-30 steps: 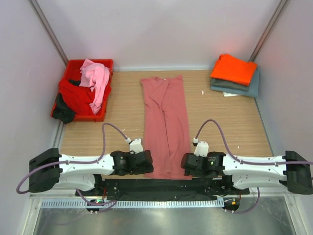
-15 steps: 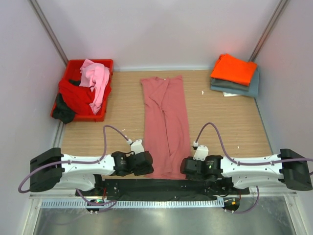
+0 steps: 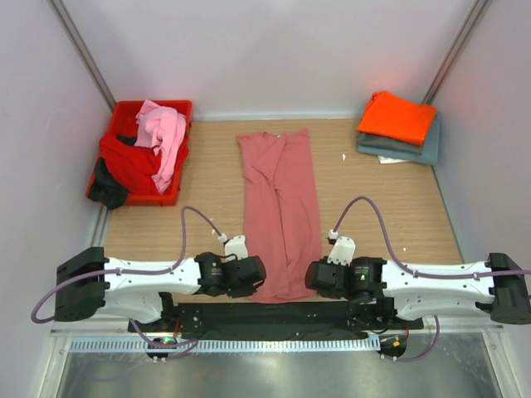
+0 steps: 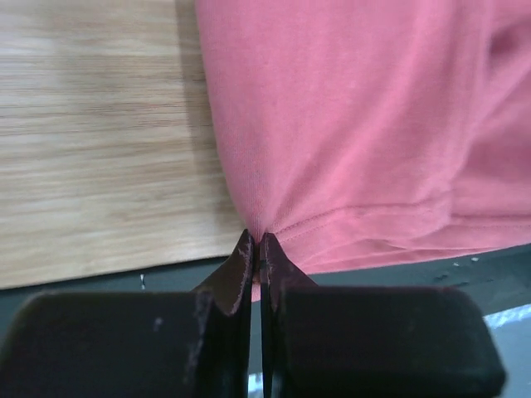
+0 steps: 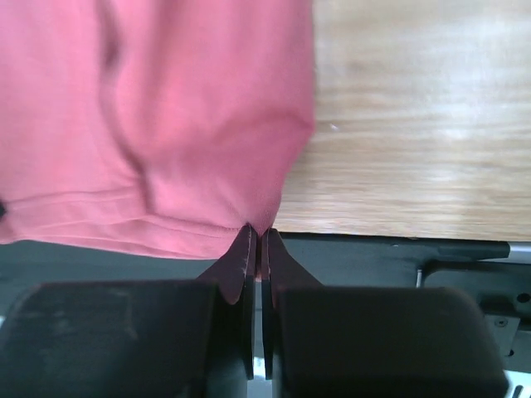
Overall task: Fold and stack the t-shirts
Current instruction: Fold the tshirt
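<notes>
Wrist cams: L jaws, R jaws clamp salmon t-shirt (image 4: 348, 124) hem; hidden from top.

A: Walls?
B: Three sides. Far wall (image 3: 265, 58), left wall (image 3: 41, 124), right wall (image 3: 498, 149). All plain, matte, pale w/ faint lilac tint.
A: Framing?
B: Two metal posts, left post (image 3: 83, 54) and right post (image 3: 454, 51), one per far corner, slanting outward in top view.
A: Surface?
B: Table (image 3: 390, 207), light wood-grain top, grain running left-right. Black strip (image 3: 274, 313) along near edge. Nearer still, white slotted rail (image 3: 249, 345), then brushed metal sheet (image 3: 274, 375) w/ soft glare.
A: Light?
B: Even, diffuse. Shadows weak.
</notes>
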